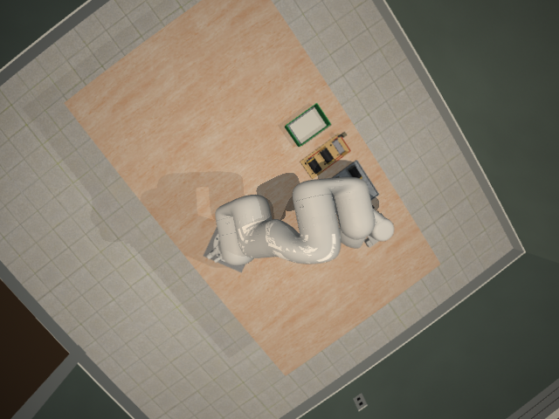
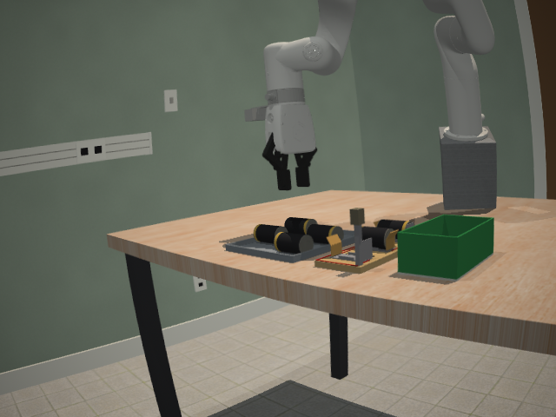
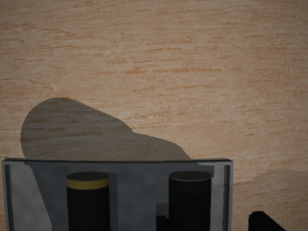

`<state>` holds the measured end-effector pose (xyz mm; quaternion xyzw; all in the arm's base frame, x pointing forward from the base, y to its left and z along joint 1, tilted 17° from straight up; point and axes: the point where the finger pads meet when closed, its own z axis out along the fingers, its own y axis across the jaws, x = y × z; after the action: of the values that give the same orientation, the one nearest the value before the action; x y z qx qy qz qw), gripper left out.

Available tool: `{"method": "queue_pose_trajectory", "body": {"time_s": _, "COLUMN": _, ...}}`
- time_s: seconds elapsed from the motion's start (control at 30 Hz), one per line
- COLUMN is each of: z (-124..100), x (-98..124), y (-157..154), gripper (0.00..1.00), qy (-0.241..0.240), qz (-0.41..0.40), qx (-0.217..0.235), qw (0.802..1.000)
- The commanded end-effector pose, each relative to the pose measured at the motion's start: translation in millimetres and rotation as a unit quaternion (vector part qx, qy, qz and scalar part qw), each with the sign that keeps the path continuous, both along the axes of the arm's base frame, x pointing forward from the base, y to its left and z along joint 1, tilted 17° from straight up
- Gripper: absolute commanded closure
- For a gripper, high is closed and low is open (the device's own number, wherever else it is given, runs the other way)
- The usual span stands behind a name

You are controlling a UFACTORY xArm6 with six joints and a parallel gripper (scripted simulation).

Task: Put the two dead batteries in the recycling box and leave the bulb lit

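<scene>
My gripper [image 2: 293, 178] hangs open and empty well above the grey tray [image 2: 251, 248] [image 3: 137, 197]; in the overhead view the arm hides it. Several black batteries with gold bands lie in the tray, among them one at the front [image 2: 294, 242] and one at the left [image 2: 267, 232]. The wrist view shows two batteries end-on, one gold-banded [image 3: 88, 202] and one plain [image 3: 189, 197]. Two more batteries [image 2: 376, 235] [image 2: 393, 223] [image 1: 325, 155] sit in the holders on the tan board [image 2: 354, 265]. The bulb [image 2: 357, 215] on its post looks dull. The green recycling box [image 2: 444, 244] [image 1: 300, 116] stands upright and looks empty.
The arm's grey base block [image 2: 468, 168] stands at the back right of the wooden table [image 2: 201, 260] [image 1: 189, 113]. The tray, board and box stand in a row near the table's edge.
</scene>
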<state>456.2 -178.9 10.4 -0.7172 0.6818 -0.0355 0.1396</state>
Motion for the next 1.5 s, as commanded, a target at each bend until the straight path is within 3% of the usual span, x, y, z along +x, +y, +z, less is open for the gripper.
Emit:
{"method": "queue_pose_trajectory", "body": {"time_s": 0.0, "z": 42, "x": -8, "y": -7, "gripper": 0.49, "qy": -0.003, "qz": -0.001, "qx": -0.002, "qw": 1.0}}
{"method": "queue_pose_trajectory", "body": {"time_s": 0.23, "z": 44, "x": -7, "y": -4, "gripper": 0.49, "qy": -0.003, "qz": -0.001, "qx": -0.002, "qw": 1.0}}
{"method": "queue_pose_trajectory", "body": {"time_s": 0.43, "z": 60, "x": 13, "y": 64, "gripper": 0.49, "qy": -0.003, "qz": -0.001, "qx": -0.002, "qw": 1.0}}
{"method": "queue_pose_trajectory", "body": {"time_s": 0.57, "z": 66, "x": 21, "y": 92, "gripper": 0.49, "qy": -0.003, "qz": -0.001, "qx": -0.002, "qw": 1.0}}
{"method": "queue_pose_trajectory", "body": {"time_s": 1.47, "z": 63, "x": 22, "y": 94, "gripper": 0.49, "qy": -0.003, "qz": -0.001, "qx": -0.002, "qw": 1.0}}
